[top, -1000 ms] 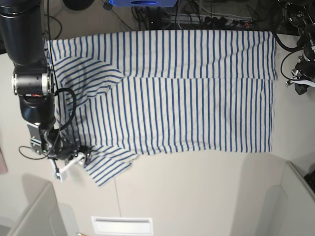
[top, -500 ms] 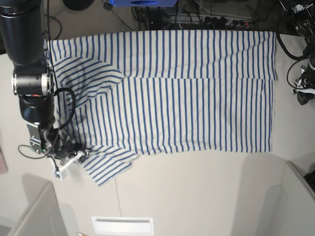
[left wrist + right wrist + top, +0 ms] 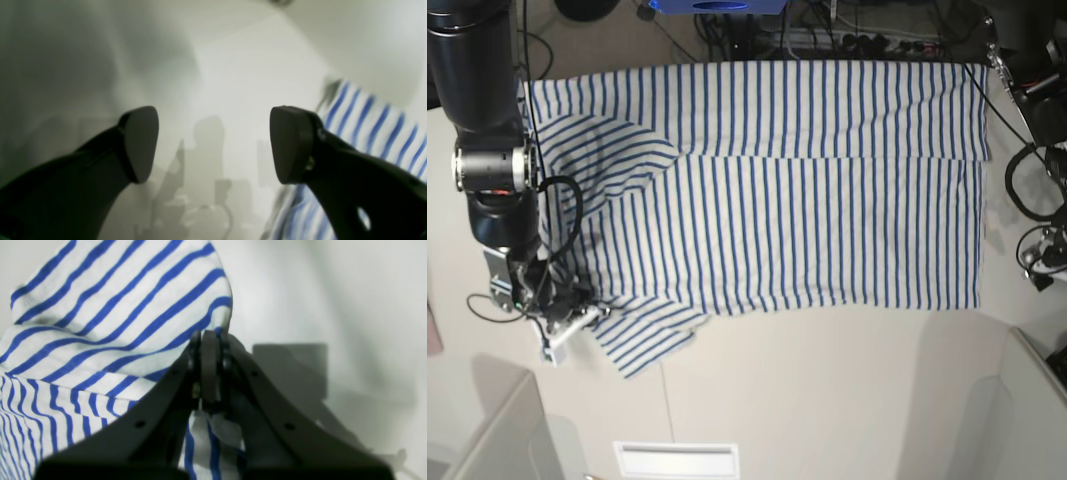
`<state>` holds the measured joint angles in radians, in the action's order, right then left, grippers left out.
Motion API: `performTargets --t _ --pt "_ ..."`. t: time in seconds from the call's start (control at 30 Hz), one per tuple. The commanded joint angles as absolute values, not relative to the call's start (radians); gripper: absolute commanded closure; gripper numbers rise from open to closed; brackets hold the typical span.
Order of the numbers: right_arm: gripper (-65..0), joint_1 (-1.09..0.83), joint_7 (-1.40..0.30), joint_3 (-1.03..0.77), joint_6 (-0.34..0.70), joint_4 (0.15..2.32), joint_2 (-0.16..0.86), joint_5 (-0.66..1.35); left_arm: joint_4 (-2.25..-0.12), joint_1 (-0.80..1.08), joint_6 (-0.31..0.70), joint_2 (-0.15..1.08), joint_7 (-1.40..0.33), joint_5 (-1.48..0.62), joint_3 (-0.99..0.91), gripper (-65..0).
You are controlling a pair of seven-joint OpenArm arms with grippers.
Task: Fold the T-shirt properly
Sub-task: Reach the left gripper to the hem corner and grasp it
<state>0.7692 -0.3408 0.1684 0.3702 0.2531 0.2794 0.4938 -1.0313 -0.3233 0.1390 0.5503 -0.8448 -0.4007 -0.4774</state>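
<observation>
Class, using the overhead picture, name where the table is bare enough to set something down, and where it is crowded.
Bare table lies below the T-shirt's lower hem, between the sleeve and the grey bin. Crowded: the cables along the top, and the left edge where the right end effector pinches the sleeve.

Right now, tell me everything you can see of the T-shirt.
The T-shirt is white cloth with thin blue stripes, spread flat on the table, its far long edge folded over the body. One sleeve lies folded onto the body; the other sticks out at the near corner, where the right pincer is shut on its edge. The left pincer hangs open, touching nothing.
</observation>
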Motion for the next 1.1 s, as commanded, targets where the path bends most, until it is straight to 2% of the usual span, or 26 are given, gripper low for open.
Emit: performTargets --t 0.0,0.1,0.27,0.57,0.87,1.07 --pt "0.0 0.792 -0.366 0.171 0.366 0.257 0.286 0.478 -0.998 -0.374 0.170 0.584 -0.814 -0.378 -0.466 -50.2" --pt "0.0 0.786 -0.369 0.171 0.366 0.257 0.286 0.478 -0.826 -0.484 0.265 0.568 -0.723 -0.337 -0.406 -49.5" --pt "0.0 0.779 -0.367 0.171 0.366 0.259 0.292 0.478 -0.588 -0.648 0.271 0.547 -0.622 -0.298 -0.274 -49.7" --pt "0.0 0.780 -0.366 0.171 0.366 0.259 0.292 0.478 -0.549 -0.705 0.271 0.486 -0.576 -0.325 -0.140 -50.2" --pt "0.0 0.794 -0.369 0.171 0.366 0.259 0.289 0.478 -0.298 -0.757 0.271 0.449 -0.464 -0.323 -0.131 -49.7" --pt "0.0 0.792 -0.369 0.171 0.366 0.259 0.291 0.478 -0.288 -0.740 0.272 0.435 -0.446 -0.323 -0.131 -49.2"
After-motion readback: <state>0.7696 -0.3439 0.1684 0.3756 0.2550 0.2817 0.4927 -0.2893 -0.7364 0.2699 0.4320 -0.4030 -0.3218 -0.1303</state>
